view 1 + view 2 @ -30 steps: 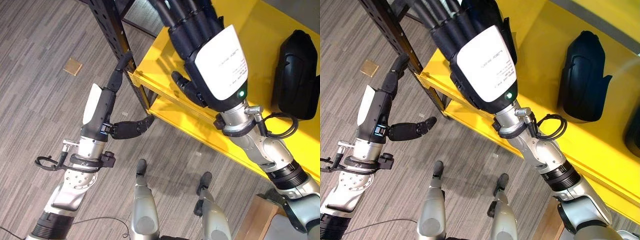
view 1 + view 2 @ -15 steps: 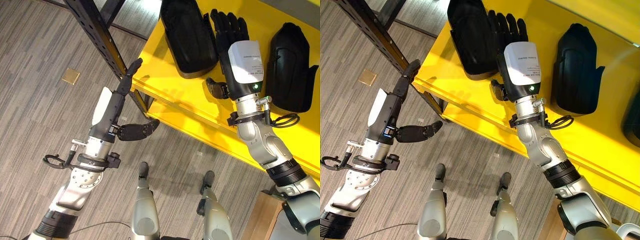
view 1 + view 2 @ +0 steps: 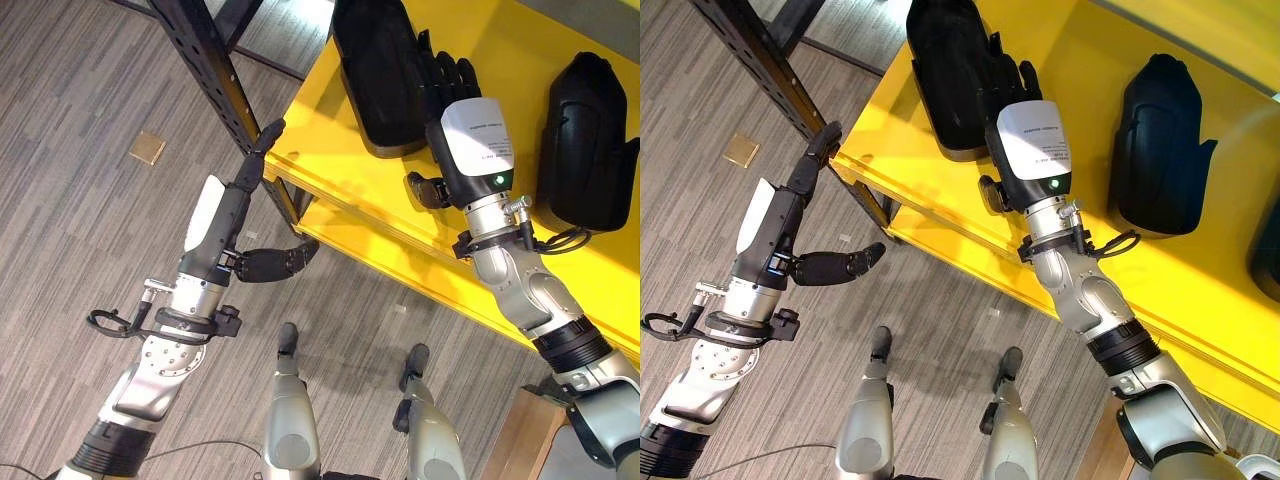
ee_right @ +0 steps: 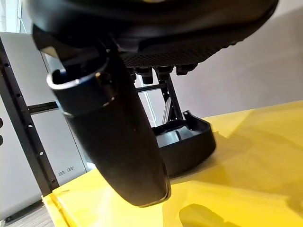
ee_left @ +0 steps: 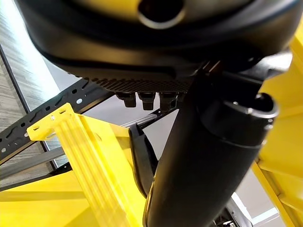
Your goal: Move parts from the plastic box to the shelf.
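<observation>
Two black moulded parts lie on the yellow shelf (image 3: 330, 160): one at its left end (image 3: 375, 70), one further right (image 3: 585, 140). My right hand (image 3: 470, 140) hovers open above the shelf, its straight fingers (image 3: 440, 75) along the right side of the left part. In the right wrist view that part (image 4: 182, 142) lies just past the straight thumb (image 4: 113, 137). My left hand (image 3: 235, 215) is open and holds nothing. Its fingertips (image 3: 270, 135) reach the shelf's front left corner and its thumb (image 3: 280, 262) sticks out sideways.
A black perforated steel upright (image 3: 215, 75) stands at the shelf's left corner. A lower yellow shelf (image 3: 350, 235) lies beneath. A third black part (image 3: 1265, 250) shows at the far right. A small tan square (image 3: 147, 147) lies on the floor, and a brown box (image 3: 515, 440) stands at bottom right.
The right hand, high and close to the camera a second ago, has come down to hover above the shelf beside the left part, then drawn back slightly. The left arm has hardly moved.
</observation>
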Robot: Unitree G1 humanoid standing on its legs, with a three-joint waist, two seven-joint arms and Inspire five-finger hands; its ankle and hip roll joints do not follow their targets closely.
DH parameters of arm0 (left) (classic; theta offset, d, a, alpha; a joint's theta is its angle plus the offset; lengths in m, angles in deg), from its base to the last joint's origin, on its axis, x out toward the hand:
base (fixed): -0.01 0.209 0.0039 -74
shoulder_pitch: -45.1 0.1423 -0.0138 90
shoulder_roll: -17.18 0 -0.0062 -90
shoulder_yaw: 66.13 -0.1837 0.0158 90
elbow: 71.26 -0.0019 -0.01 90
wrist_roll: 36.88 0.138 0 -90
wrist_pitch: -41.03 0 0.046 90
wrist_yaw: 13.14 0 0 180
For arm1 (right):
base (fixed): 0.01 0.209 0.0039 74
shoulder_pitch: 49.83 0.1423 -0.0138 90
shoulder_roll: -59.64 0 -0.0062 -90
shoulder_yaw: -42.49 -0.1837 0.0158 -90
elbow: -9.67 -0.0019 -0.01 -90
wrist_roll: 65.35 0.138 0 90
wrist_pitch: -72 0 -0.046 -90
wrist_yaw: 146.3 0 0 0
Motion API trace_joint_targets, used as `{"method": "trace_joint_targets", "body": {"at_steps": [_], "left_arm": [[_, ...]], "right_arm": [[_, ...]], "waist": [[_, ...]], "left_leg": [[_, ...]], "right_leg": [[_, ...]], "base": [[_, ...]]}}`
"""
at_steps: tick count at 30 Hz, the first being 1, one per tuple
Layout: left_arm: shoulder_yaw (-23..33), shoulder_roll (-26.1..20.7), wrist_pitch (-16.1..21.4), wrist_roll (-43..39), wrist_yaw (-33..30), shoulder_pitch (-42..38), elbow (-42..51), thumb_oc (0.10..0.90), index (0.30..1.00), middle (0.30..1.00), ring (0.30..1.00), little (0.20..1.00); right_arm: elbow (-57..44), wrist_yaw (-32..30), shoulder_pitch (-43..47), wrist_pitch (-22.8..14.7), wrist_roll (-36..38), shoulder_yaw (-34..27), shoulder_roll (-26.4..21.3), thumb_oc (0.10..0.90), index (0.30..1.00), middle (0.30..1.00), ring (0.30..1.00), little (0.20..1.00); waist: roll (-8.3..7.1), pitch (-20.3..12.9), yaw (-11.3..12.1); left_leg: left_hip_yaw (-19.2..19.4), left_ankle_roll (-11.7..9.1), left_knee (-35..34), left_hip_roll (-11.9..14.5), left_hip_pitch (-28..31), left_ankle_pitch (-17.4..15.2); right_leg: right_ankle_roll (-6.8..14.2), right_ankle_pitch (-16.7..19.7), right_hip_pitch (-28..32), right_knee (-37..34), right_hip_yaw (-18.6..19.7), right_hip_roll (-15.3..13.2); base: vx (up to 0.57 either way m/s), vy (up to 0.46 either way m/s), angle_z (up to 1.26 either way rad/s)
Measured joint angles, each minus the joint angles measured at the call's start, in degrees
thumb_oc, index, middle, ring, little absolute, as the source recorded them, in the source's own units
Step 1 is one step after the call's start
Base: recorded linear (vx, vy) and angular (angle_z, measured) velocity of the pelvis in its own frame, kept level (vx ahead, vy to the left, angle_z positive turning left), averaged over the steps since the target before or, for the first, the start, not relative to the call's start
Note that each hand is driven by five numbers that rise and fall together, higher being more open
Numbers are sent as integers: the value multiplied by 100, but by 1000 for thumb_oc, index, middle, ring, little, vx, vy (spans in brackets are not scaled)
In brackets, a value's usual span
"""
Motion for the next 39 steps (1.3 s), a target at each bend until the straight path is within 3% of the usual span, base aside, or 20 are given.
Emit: {"method": "trace_joint_targets", "body": {"at_steps": [14,25,32,39], "left_arm": [[-35,-13,6,-4,256,-10,-100,900,1000,1000,1000,1000],[-43,-52,51,-7,504,-50,-258,900,1000,1000,1000,1000],[-43,-307,59,-10,642,-47,-302,900,1000,1000,1000,1000],[-42,-308,153,-11,673,-48,-313,900,1000,1000,1000,1000]], "right_arm": [[595,181,305,193,-183,400,-9,900,1000,1000,1000,1000],[1437,200,731,-1,434,709,-38,900,1000,1000,1000,1000],[1696,508,803,-15,523,804,-52,900,1000,1000,1000,1000],[1820,851,919,-14,1141,828,-97,900,1000,1000,1000,1000]], "waist": [[-17,-4,49],[-93,-36,88],[-147,-51,127],[-196,-79,140]], "left_leg": [[-186,-1,39,6,-15,0],[-340,-5,136,85,-113,-2],[-411,-9,214,79,-202,-6],[-416,-9,238,80,-214,-6]], "right_leg": [[-13,-73,139,30,-171,16],[-14,-115,155,58,-206,124],[-14,-115,153,60,-139,154],[-25,-106,154,61,-127,162]], "base": [[20,-51,6],[11,-41,3],[5,-14,4],[2,-10,0]]}}
